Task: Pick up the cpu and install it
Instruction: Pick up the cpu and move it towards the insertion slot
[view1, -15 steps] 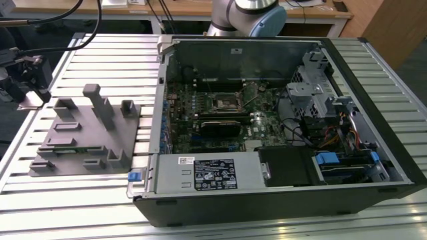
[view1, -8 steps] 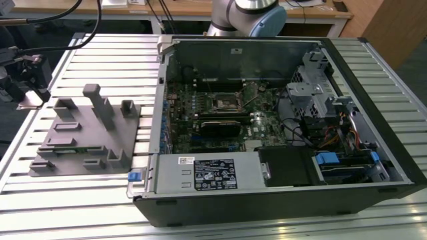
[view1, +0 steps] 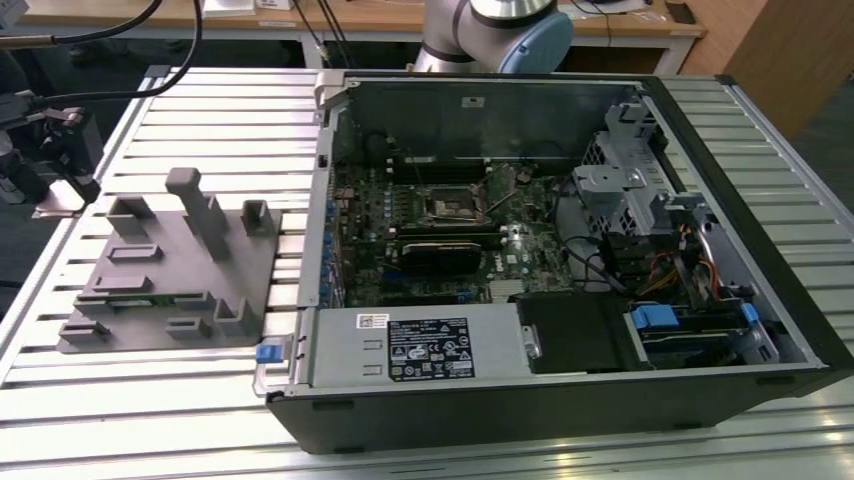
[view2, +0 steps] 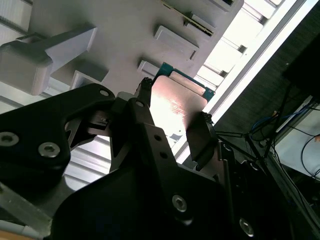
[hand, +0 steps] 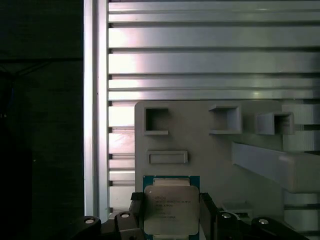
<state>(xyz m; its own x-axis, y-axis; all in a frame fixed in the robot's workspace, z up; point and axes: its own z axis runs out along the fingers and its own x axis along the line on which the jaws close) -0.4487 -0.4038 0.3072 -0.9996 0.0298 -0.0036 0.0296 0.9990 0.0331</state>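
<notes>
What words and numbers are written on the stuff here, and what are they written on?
No text here can be quoted; all of it is too small or blurred.
cpu, metal top: a few faint lines of print, unreadable.
black-and-white label on the grey metal box: print too small to read.
white sticker on the inner wall of the computer case: too small to read.

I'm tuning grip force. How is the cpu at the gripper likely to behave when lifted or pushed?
The cpu looks thin, flat and metal-topped, so it is probably stiff and light. Its top gleams in the second wrist view, so it may be slippery, with only thin edges to grip. Being flat and square, it should slide rather than roll or tip if pushed.
</notes>
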